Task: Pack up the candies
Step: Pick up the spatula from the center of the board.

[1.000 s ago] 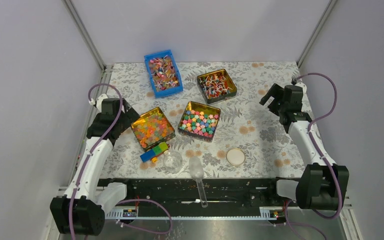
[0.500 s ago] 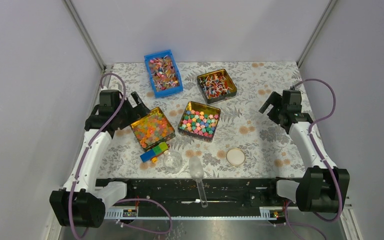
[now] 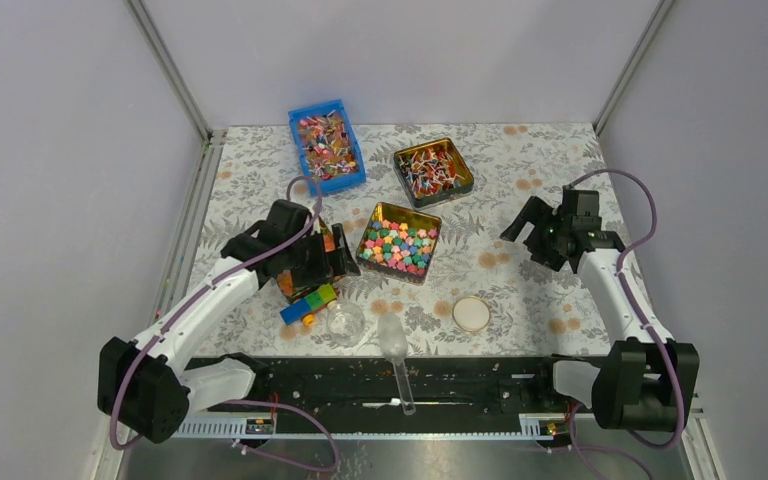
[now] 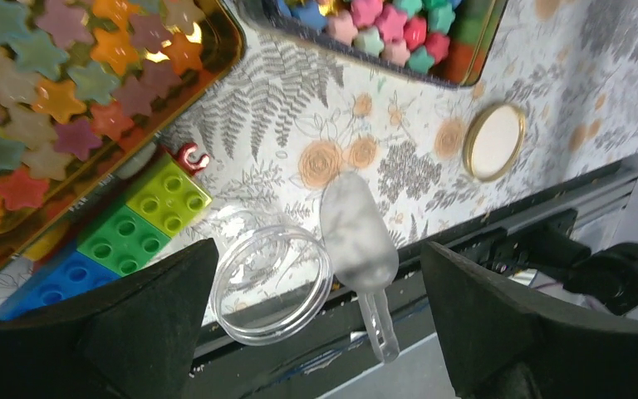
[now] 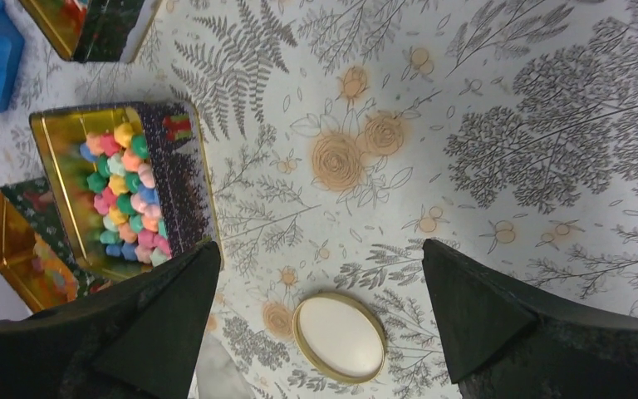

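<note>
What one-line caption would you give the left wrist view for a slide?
Open left gripper poised above the clear dish and scoop, candies at the top edge.

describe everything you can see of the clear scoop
The clear scoop is frosted translucent plastic, a rounded bowl on a narrow handle. It lies empty at the near edge, bowl on the floral cloth, handle over the black rail. A clear round dish sits beside the bowl; nothing grips it.
</note>
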